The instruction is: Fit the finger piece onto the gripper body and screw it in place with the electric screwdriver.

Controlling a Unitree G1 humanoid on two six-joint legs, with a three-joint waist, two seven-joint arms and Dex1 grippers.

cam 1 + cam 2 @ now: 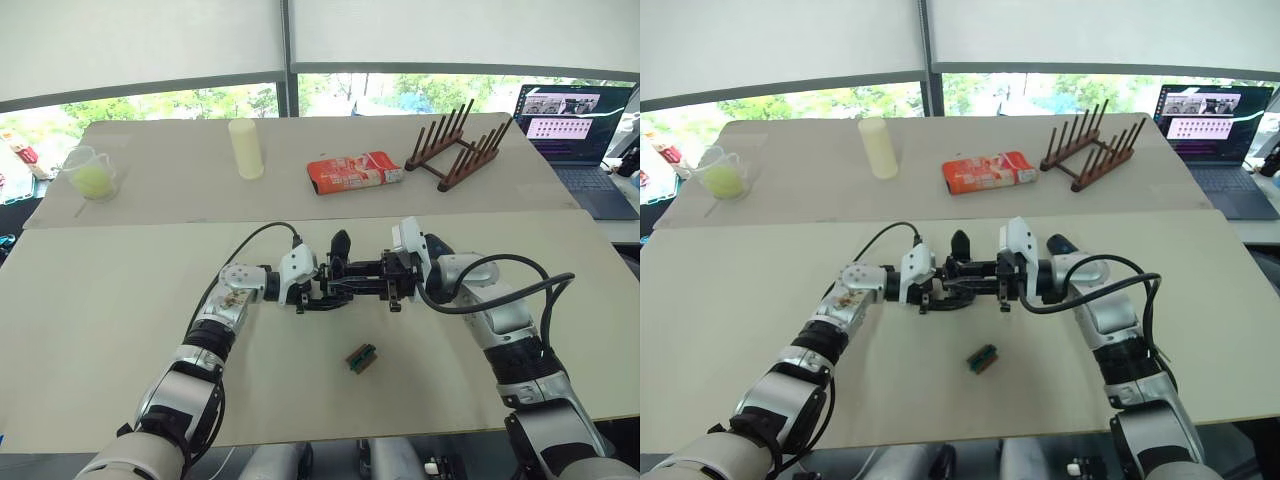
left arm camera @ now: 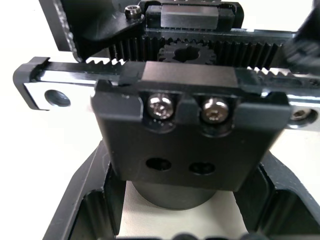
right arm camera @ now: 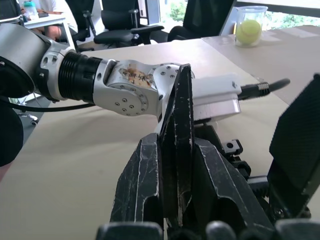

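Note:
At the middle of the near table my two grippers meet tip to tip. My left gripper (image 1: 325, 287) is shut on the gripper body (image 2: 190, 135), a black mechanism with a toothed rack, a pinion and two screw heads; one pointed finger (image 1: 341, 245) sticks up from it. My right gripper (image 3: 180, 170) is shut on the finger piece (image 3: 181, 115), a black tapered wedge clamped between its fingers (image 3: 142, 190). The wedge is held right against the body's right end (image 1: 385, 272). The electric screwdriver is out of view.
A small green-brown block (image 1: 361, 357) lies in front of the grippers. The far table carries a measuring cup with a yellow ball (image 1: 92, 175), a pale yellow cylinder (image 1: 246, 148), a red packet (image 1: 352, 172), a wooden rack (image 1: 460, 150) and a laptop (image 1: 580, 130). A dark rounded end (image 1: 437, 245) shows behind my right wrist.

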